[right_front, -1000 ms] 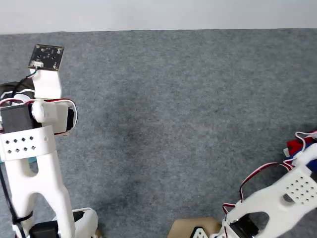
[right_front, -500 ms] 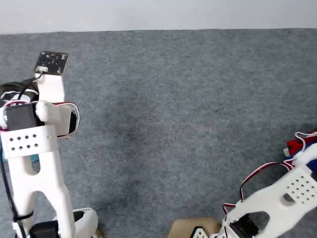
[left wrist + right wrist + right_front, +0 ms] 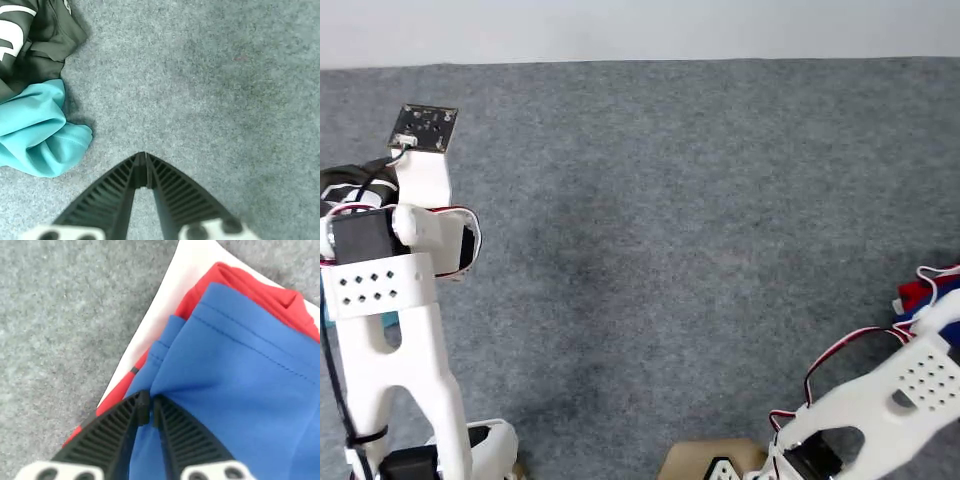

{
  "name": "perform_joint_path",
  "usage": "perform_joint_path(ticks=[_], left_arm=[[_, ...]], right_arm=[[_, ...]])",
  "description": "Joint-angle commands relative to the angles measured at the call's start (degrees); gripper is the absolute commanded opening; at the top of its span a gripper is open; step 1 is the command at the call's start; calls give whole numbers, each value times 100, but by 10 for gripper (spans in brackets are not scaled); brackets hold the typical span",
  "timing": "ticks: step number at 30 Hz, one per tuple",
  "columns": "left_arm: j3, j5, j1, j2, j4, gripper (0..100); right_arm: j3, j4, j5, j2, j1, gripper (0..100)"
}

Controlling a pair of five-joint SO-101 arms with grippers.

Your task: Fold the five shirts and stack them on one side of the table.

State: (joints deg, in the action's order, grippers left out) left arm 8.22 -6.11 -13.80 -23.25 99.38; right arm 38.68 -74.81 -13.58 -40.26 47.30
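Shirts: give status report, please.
Left gripper shut, empty. Right gripper shut on blue shirt, atop red shirt. Teal shirt, dark shirt crumpled near left gripper.

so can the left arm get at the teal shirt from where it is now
Probably yes: the left gripper sits shut over bare carpet right beside the teal shirt, nothing between them.

Closed left gripper (image 3: 145, 156) near teal shirt (image 3: 35, 132)
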Motion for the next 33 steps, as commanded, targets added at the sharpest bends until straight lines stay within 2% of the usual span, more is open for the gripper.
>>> perform_joint_path(ticks=[1,3,8,15,19,23,33], left_arm=[[-31,-26,26,-193,88,2],[-31,-26,26,-193,88,2],[-31,-26,26,-193,79,2],[-31,-26,26,-193,79,2],[-31,-26,26,-193,79,2],[-31,-26,26,-193,88,2],[-40,-26,35,-193,88,2]], right_arm=[[466,-163,-26,286,48,135],[466,-277,-18,418,48,168],[466,-620,-18,954,13,169],[466,-1719,-26,1516,-92,168],[422,-2264,-44,1508,-136,119],[273,-2246,-53,1147,-145,59],[308,-2000,-26,-101,-409,51]])
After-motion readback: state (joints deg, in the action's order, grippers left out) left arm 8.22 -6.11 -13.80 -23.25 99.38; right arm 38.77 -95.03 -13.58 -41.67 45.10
